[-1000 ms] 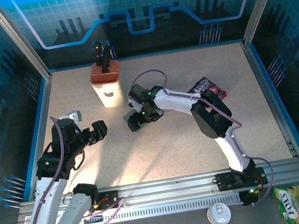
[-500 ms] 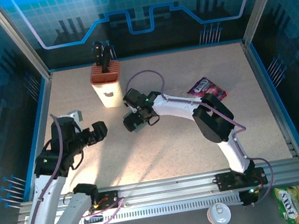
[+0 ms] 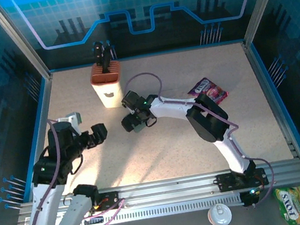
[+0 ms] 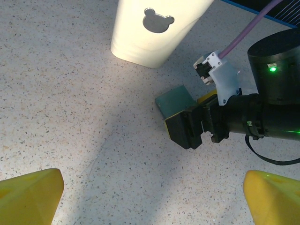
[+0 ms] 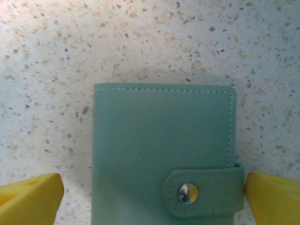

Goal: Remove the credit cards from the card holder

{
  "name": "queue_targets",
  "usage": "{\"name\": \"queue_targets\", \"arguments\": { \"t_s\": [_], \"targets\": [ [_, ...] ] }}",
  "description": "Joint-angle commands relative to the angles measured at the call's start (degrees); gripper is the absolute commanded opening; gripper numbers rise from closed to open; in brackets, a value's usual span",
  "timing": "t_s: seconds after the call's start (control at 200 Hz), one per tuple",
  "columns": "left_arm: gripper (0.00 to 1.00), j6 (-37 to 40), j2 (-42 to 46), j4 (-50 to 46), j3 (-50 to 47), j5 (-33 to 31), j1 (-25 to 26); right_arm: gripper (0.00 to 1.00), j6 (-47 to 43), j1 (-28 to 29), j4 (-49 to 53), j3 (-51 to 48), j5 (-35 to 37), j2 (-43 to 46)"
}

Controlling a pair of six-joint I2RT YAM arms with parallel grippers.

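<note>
- While the right gripper (image 5: 150,197) hangs straight over the card holder (image 5: 159,150), its yellow fingertips (image 5: 28,194) sit wide apart on either side, so it's open and gripping nothing.
- The closest neighbour is the tan knife block (image 3: 108,83), cream lower down with a bear-shaped cutout. It stands upright just beyond the holder, near it but not touching.
- From the top view the right arm's own wrist covers most of the holder. The left wrist view only catches a green corner poking out from under the black gripper body.
- The purple snack packet (image 3: 208,88) lies flat well off to the right, beside the right arm's elbow.
- The left gripper (image 4: 150,199) is open too, with nothing between its fingers. It hovers over bare speckled tabletop (image 3: 174,154) left of the holder and faces it.
- Off the tabletop, in front of the arm bases, there's a white lid-looking thing (image 3: 219,214) and a yellow-green packet (image 3: 294,204).
- The block has a bunch of black knife handles (image 3: 102,54) sticking out the top.
- The card holder lies flat on the tabletop, folded shut, with its strap snapped down by a metal button (image 5: 187,193). You can't see what's inside it.
</note>
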State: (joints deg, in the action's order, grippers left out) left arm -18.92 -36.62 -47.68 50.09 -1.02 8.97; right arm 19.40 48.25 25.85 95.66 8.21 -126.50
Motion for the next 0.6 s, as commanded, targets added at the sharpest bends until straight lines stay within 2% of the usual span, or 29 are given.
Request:
{"name": "queue_targets", "arguments": {
  "t_s": [0.0,0.595],
  "targets": [
    [0.99,1.7,0.2,1.1,-0.8,1.4,0.3,1.00,-1.5,0.0,-0.4,2.0,0.7,-1.2],
    [0.99,1.6,0.7,1.1,-0.9,0.9,0.3,0.97,-2.9,-0.2,1.0,2.4,0.5,-3.3]
  ]
}}
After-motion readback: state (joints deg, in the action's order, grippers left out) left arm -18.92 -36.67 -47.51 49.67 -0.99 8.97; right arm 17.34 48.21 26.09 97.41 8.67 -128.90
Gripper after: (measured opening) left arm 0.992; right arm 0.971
